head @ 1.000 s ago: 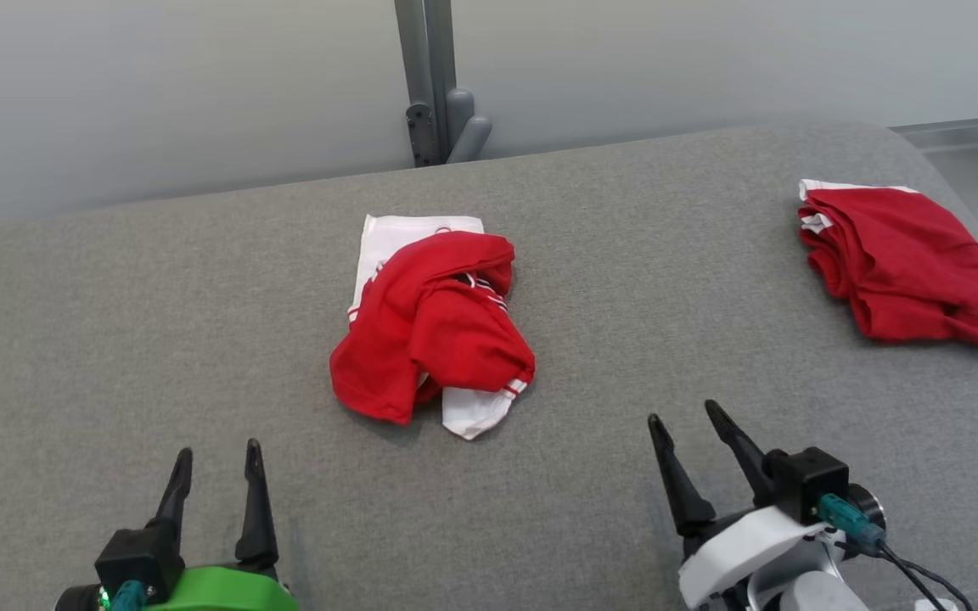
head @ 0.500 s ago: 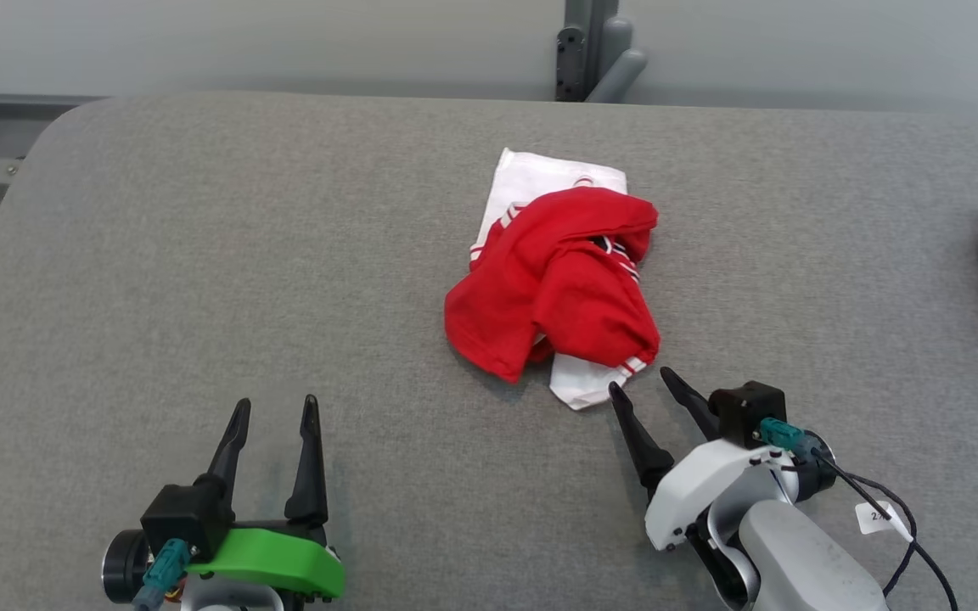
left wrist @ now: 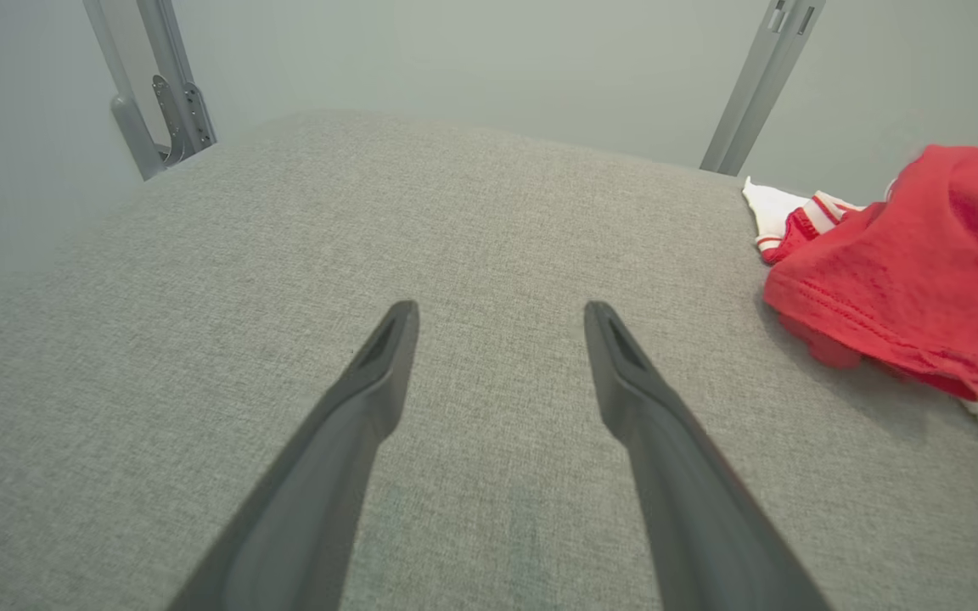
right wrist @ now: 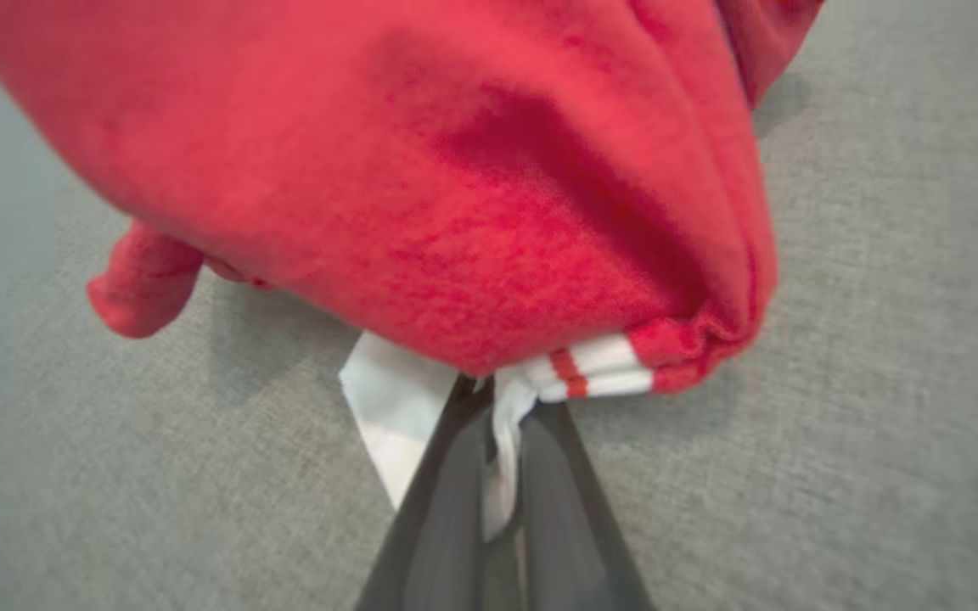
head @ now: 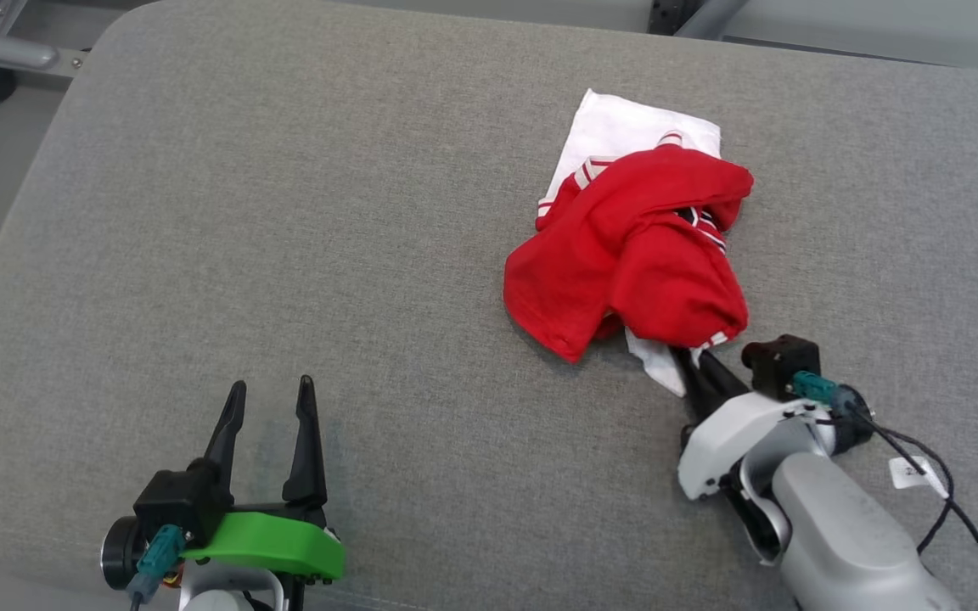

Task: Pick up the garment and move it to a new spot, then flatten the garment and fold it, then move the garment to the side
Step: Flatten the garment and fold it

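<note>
One garment (head: 633,255) (red and white) lies bunched up on the grey table (head: 285,212), right of middle. The right gripper (head: 686,361) pinches its near white edge. The left gripper (head: 272,383) sits near left, two fingers apart, holding nothing.

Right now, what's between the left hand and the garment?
Nothing. Bare grey padded surface runs from left hand to garment, per head view.
</note>
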Controlling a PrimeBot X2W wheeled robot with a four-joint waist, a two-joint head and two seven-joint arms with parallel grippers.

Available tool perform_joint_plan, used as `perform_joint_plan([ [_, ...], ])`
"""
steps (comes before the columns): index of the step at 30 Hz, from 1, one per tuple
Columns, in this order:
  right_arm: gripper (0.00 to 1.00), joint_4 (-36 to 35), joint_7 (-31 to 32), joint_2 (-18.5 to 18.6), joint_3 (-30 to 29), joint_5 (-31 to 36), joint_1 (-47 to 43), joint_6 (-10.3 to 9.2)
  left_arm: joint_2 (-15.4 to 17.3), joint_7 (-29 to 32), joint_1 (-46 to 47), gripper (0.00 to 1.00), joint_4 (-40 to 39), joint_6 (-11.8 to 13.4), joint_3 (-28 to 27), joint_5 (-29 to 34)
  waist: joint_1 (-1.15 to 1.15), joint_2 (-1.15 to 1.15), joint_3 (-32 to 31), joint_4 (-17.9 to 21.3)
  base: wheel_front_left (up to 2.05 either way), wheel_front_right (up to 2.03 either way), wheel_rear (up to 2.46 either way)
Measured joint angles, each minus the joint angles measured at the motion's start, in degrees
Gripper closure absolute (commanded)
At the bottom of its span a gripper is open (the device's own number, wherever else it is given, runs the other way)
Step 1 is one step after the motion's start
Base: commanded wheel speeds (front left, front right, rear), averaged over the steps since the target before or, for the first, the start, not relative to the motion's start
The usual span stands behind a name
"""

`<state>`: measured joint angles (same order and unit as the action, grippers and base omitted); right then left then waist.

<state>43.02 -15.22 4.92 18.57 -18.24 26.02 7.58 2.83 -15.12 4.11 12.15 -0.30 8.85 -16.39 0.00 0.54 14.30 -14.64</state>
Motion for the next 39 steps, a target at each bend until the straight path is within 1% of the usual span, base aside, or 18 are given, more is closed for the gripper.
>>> perform_joint_plan([
  [1,1.00,-1.2,0.0,0.9,-0.5,0.6,-0.1,0.00,0.0,0.0,0.0,0.00,0.0,0.0,0.0,-0.4,0.00,0.00,0.1,0.2,0.00,0.00,0.00],
  [4,1.00,-4.9,0.2,5.3,-1.2,2.8,-0.6,-0.04,0.0,0.0,0.0,0.00,-0.1,0.0,0.4,-1.2,0.00,0.00,0.0,1.3,0.00,0.00,0.00],
  [5,1.00,-6.3,0.2,6.9,-0.8,4.6,-0.4,-0.05,0.0,0.0,0.0,0.00,-0.1,0.0,0.5,-1.2,0.00,0.00,-0.1,1.7,0.00,0.00,0.00],
  [11,1.00,-12.9,0.2,13.4,0.3,9.7,7.5,-0.04,0.0,0.0,0.0,0.00,0.9,-0.1,1.9,-1.7,0.00,0.00,-2.1,5.1,0.00,0.00,0.00],
  [13,1.00,-14.5,0.2,14.6,0.6,10.7,10.4,-0.04,0.0,0.0,0.0,0.00,1.0,-0.1,2.3,-2.0,0.00,0.00,-3.1,5.9,0.00,0.00,0.00],
  [14,1.00,-14.5,0.2,14.6,0.6,10.7,10.4,-0.04,0.0,0.0,0.0,0.00,1.0,-0.1,2.3,-2.0,0.00,0.00,-3.1,5.9,0.00,0.00,0.00],
  [21,1.00,-17.4,0.9,17.4,3.1,13.4,20.7,-0.04,0.0,0.0,-0.1,0.00,1.3,-0.1,2.8,-2.2,0.00,0.00,-6.1,7.7,0.00,0.00,0.00],
  [24,1.00,-17.5,0.9,18.3,3.8,14.6,22.3,-0.03,0.0,0.0,-0.5,0.00,1.6,-0.1,2.7,-2.2,0.00,0.00,-6.6,7.9,0.00,0.00,0.00],
  [26,1.00,-17.3,0.9,18.7,3.0,14.8,21.2,-0.04,0.0,0.0,-0.9,0.00,1.8,-0.1,2.6,-2.3,0.00,0.00,-6.7,8.0,0.00,0.00,0.00],
  [28,1.00,-16.8,0.9,19.1,2.4,14.5,17.7,-0.04,0.0,0.0,-1.2,0.00,1.9,0.0,2.6,-2.4,0.00,0.00,-6.6,8.2,0.00,0.00,0.00],
  [29,1.00,-16.5,0.9,19.1,2.0,14.3,15.4,-0.04,0.0,0.0,-1.2,0.00,2.0,0.0,2.6,-2.5,0.00,0.00,-6.6,8.4,0.00,0.00,0.00],
  [30,1.00,-16.3,0.9,19.0,0.7,13.7,10.6,-0.03,0.0,0.0,-1.2,0.00,2.1,0.0,2.5,-2.5,0.00,0.00,-6.5,8.7,0.00,0.00,0.00],
  [34,0.99,-16.7,0.5,18.2,-2.5,12.2,0.1,-0.04,0.0,0.0,-1.2,0.00,2.2,-0.1,2.2,-2.3,0.00,0.00,-6.5,9.8,0.00,0.00,0.00],
  [35,0.84,-17.1,0.5,17.8,-2.7,12.0,-2.7,-0.04,0.0,0.0,-1.2,0.00,2.2,-0.1,2.2,-2.2,0.00,0.00,-6.5,10.1,0.00,0.00,0.00],
  [36,0.54,-17.4,0.4,17.2,-3.2,11.4,-5.5,-0.04,0.0,0.0,-1.2,0.00,2.2,-0.2,2.1,-2.1,0.00,0.00,-6.5,10.4,0.00,0.00,0.00],
  [37,0.00,-17.7,0.4,16.8,-3.8,11.1,-7.9,-0.03,0.0,0.0,-1.2,0.00,2.3,-0.2,1.9,-2.0,0.00,0.00,-6.6,10.7,0.00,0.00,0.00],
  [39,0.00,-18.4,0.4,16.0,-5.5,10.4,-11.7,-0.04,0.0,0.0,-1.1,0.00,2.4,-0.3,1.6,-1.6,0.00,0.00,-6.6,11.4,0.00,0.00,0.00],
])
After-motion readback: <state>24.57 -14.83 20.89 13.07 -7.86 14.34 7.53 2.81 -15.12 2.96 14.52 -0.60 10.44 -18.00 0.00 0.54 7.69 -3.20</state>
